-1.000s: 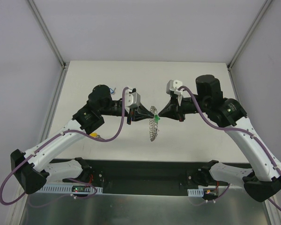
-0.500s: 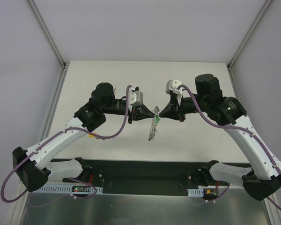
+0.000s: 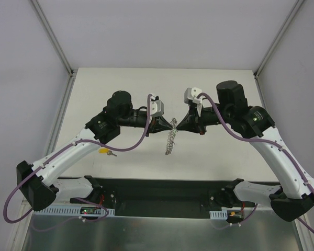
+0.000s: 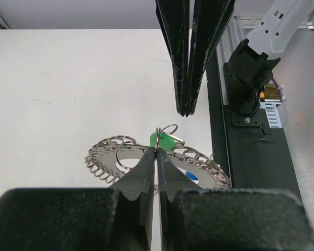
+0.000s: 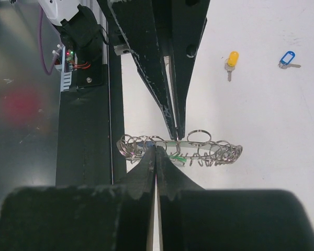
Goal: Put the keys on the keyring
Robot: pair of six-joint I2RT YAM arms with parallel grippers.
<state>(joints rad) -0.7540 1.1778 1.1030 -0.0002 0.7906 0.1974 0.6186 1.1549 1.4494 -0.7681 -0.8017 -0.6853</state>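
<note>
Your right hand [image 3: 180, 124]: closed, empty, tips just clear of keyring [image 3: 170, 140]; ring hangs edge-on above table [image 3: 214, 154], between both hands. Your left hand [image 3: 162, 125]: fingers shut together, tips pinching ring's coiled rim opposite right hand. Green key [image 4: 163, 140] sits at rim, right by both fingertips. Yellow key [image 5: 232, 57] and blue key [image 5: 287, 57] lie on table, well apart from ring.
</note>
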